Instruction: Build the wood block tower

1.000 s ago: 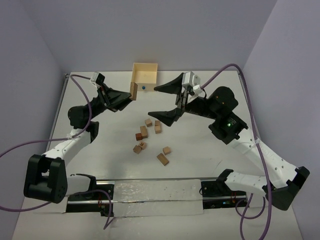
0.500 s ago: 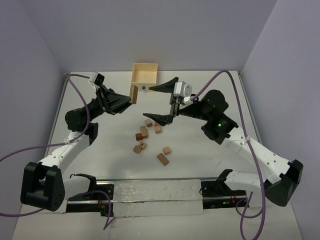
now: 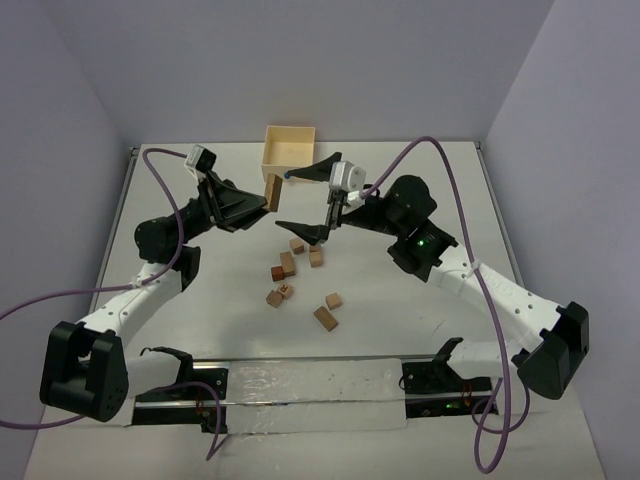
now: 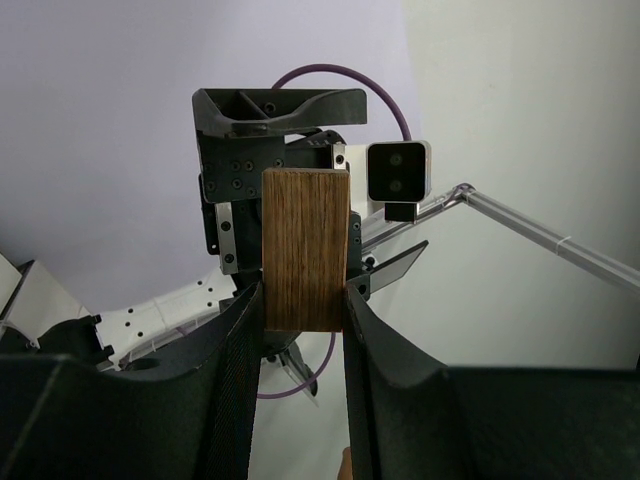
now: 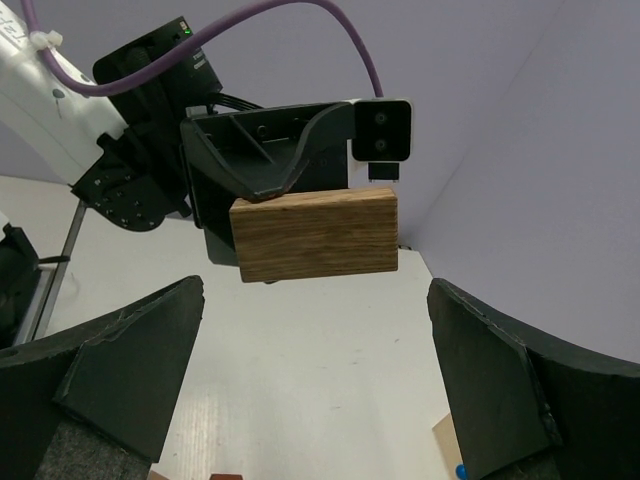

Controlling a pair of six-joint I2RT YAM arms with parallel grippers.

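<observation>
My left gripper [image 3: 262, 197] is shut on a brown wood block [image 3: 272, 191] and holds it on end in the air above the back of the table. In the left wrist view the block [image 4: 305, 248] stands upright between the two fingers [image 4: 235, 350]. My right gripper [image 3: 305, 200] is wide open, facing that block from the right with one finger above and one below. In the right wrist view the block [image 5: 315, 234] hangs just beyond the open gripper [image 5: 315, 290]. Several loose wood blocks [image 3: 287, 264] lie scattered mid-table. The tower is out of view.
A pale square wooden box [image 3: 289, 146] with a blue dot stands at the back of the table, right behind both grippers. Two more loose blocks [image 3: 325, 318] lie toward the front. Purple cables loop off both arms. The rail with the arm bases runs along the near edge.
My right arm has swung left, bringing its open gripper up to the block held by my left gripper. The left gripper has shifted slightly toward the near edge with the block.
</observation>
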